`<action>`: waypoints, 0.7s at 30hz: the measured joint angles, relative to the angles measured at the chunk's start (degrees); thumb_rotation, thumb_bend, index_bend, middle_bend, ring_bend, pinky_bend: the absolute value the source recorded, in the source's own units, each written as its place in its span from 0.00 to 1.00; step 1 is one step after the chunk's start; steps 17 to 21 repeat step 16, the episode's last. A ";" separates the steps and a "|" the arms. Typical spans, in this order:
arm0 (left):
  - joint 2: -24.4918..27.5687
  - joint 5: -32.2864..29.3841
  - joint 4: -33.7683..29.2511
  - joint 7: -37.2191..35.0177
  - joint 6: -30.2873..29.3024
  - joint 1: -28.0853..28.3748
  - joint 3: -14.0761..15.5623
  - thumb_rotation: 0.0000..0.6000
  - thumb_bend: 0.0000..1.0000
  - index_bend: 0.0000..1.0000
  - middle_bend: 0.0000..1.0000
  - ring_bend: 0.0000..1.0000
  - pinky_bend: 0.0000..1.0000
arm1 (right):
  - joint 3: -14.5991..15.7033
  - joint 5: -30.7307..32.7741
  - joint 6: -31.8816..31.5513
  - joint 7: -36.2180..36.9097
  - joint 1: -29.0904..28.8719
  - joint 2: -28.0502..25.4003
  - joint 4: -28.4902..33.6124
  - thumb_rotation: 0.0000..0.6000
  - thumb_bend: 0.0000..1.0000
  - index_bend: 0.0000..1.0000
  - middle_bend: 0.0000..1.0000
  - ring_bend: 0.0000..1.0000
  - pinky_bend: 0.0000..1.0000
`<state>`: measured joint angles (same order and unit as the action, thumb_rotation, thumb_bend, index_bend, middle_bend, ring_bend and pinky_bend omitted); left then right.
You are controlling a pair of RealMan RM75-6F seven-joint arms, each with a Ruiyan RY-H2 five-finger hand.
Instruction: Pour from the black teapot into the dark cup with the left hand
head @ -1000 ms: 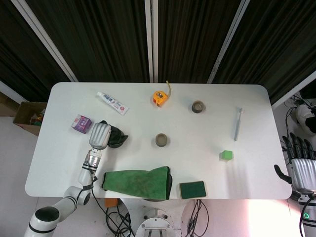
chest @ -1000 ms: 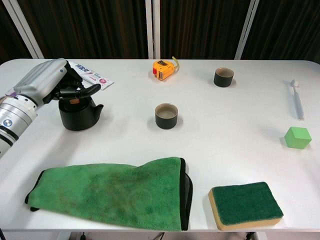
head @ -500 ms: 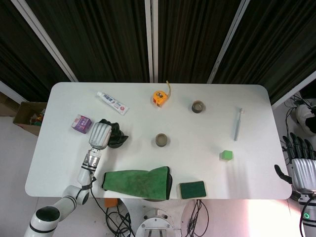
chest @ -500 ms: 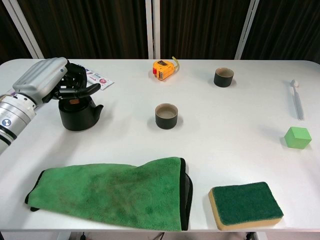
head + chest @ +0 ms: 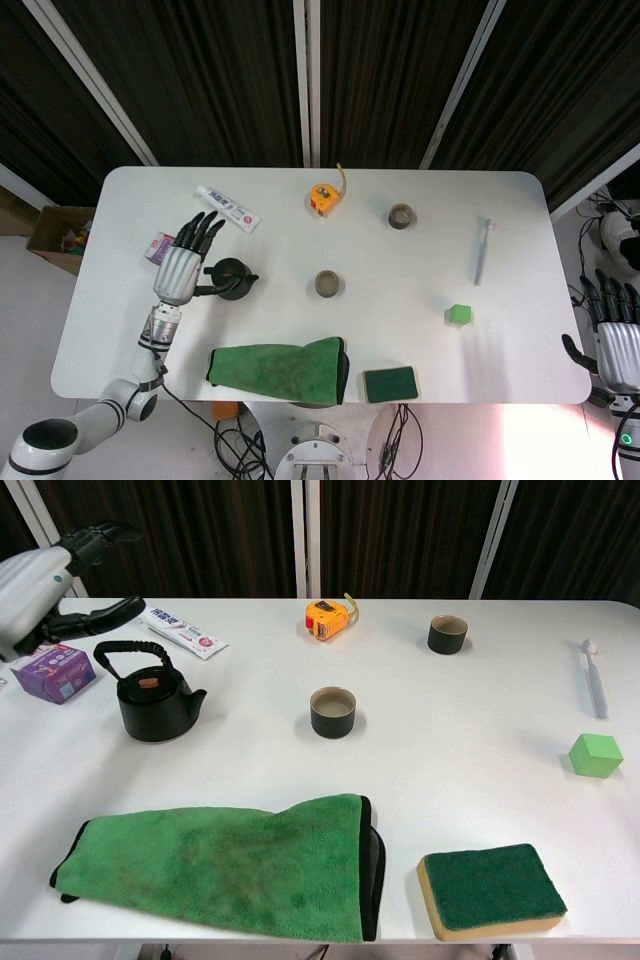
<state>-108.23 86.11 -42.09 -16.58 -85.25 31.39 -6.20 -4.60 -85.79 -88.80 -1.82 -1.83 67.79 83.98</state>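
The black teapot [image 5: 229,280] [image 5: 153,696] stands upright on the left side of the white table [image 5: 400,330], handle up, spout toward the middle. My left hand [image 5: 181,266] [image 5: 42,576] hovers open just left of and above it, fingers spread, holding nothing; its thumb reaches toward the handle. A dark cup [image 5: 327,284] [image 5: 333,711] sits at the table's middle, right of the teapot. A second dark cup [image 5: 401,215] [image 5: 447,634] stands further back right. My right hand [image 5: 618,338] hangs open off the table's right edge.
A purple box [image 5: 55,671] and a toothpaste tube [image 5: 181,632] lie near the left hand. An orange tape measure [image 5: 328,615] is at the back; a green cloth [image 5: 225,865] and sponge [image 5: 490,887] lie in front. A toothbrush [image 5: 593,678] and green cube [image 5: 596,755] sit right.
My left hand has let go of the teapot handle, opened and lifted away to the left. The teapot stays upright in place. The right hand has barely moved.
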 measured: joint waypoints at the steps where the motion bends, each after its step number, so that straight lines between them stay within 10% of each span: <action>1: 3.44 0.31 -4.93 1.36 -0.66 -1.12 0.79 0.14 0.07 0.11 0.06 0.00 0.15 | 0.11 0.04 0.15 0.14 0.04 0.10 -0.46 1.00 0.20 0.00 0.00 0.00 0.00; 10: 30.85 0.72 -33.81 12.60 -3.06 -14.15 10.18 0.14 0.08 0.11 0.06 0.00 0.13 | 1.47 -0.32 1.54 1.68 0.21 1.92 -5.35 1.00 0.20 0.00 0.00 0.00 0.00; 21: 31.78 0.68 -29.85 11.97 -4.21 -19.32 12.55 0.14 0.08 0.11 0.06 0.00 0.13 | 1.57 -1.38 1.16 1.42 -0.05 2.41 -5.44 1.00 0.20 0.00 0.00 0.00 0.00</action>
